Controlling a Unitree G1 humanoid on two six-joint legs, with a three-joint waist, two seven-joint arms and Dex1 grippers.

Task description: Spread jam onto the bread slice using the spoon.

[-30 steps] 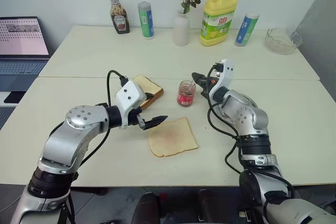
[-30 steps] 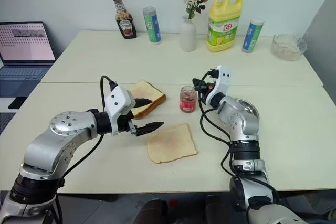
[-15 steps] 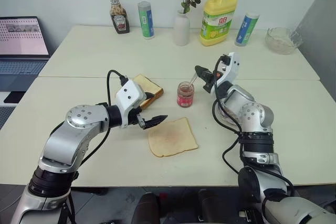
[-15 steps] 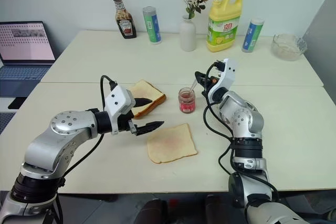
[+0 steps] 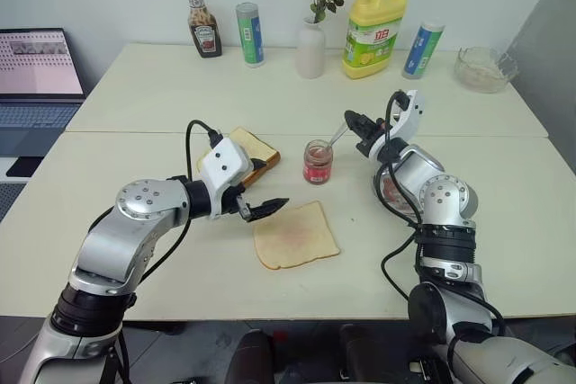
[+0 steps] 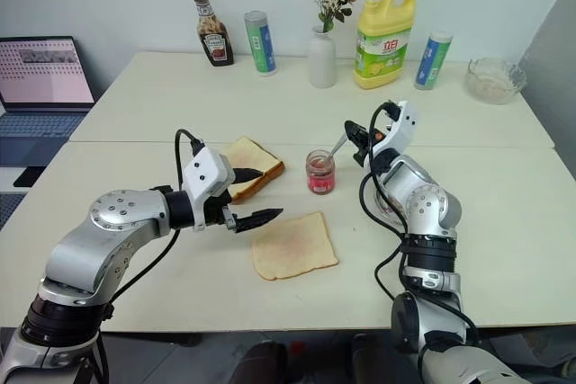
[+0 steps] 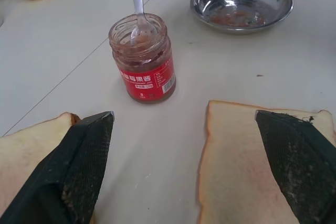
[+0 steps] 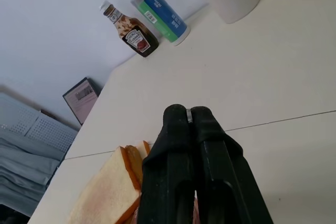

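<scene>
Silver spoon held in the jam jar – bread slice waiting beside it

Pink-red jam (image 7: pixel 142 64) sits in a small clear glass jar with a red label, upright on the cream table (image 5: pixel 135 96); the slim shiny metal spoon (image 5: pixel 338 137) slants down into its open mouth, its handle pinched between the closed black fingers of the right gripper (image 5: pixel 354 122), raised just to the jar's right. Near the jar, toward the robot, lies the thin pale-tan square bread slice (image 5: pixel 295 235), flat and bare but for a faint pinkish centre. The left gripper (image 5: pixel 258 197) hovers low with its fingers spread wide and empty – one over that slice's edge, the other over a thicker, darker-crusted slice (image 5: pixel 254 154). A round steel dish (image 7: pixel 241 4) rests to the right of the jar
</scene>
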